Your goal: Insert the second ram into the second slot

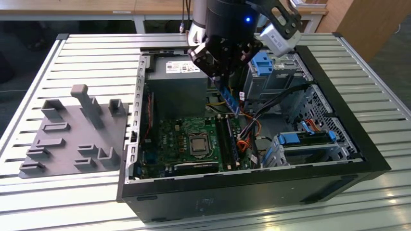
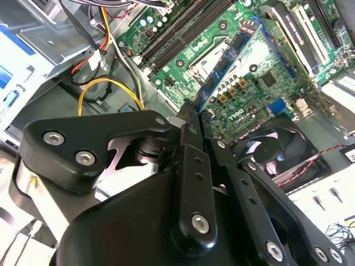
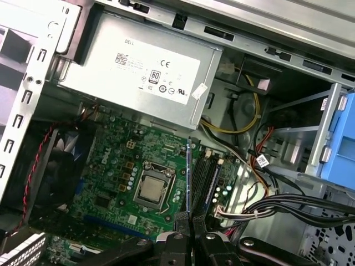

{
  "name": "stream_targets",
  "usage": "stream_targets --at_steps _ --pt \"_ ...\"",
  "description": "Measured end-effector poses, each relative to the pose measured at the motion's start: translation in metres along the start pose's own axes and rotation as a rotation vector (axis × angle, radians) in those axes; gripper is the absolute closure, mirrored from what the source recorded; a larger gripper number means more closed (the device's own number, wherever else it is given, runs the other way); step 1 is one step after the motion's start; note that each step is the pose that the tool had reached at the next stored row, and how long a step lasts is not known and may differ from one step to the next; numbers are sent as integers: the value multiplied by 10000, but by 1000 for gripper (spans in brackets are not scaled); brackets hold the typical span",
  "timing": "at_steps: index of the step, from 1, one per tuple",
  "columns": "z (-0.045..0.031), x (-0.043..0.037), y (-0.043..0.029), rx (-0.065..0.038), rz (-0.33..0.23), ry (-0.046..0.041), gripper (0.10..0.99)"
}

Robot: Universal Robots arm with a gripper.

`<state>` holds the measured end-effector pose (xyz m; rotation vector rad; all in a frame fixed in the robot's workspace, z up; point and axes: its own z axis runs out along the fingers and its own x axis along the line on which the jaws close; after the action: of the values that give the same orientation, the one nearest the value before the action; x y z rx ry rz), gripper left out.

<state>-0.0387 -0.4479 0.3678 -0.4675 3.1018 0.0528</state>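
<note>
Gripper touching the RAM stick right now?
Touching. In the second wrist view the gripper is clamped on the end of the blue RAM stick, no gap at either finger.

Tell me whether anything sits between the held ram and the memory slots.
Nothing visible does. The tool holds the ram above the board, and the gap down to the slots looks open. The cables lie off to one side of the slots.

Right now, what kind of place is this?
Probably a robotics lab bench: an open desktop computer case on a slotted metal table, a grey parts fixture beside it, the claw gripping a RAM stick.
</note>
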Motion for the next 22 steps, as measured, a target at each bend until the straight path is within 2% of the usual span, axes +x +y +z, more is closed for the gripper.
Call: stream_targets --at_steps 22 --pt "10 1 -2 8 1107 -38 949"
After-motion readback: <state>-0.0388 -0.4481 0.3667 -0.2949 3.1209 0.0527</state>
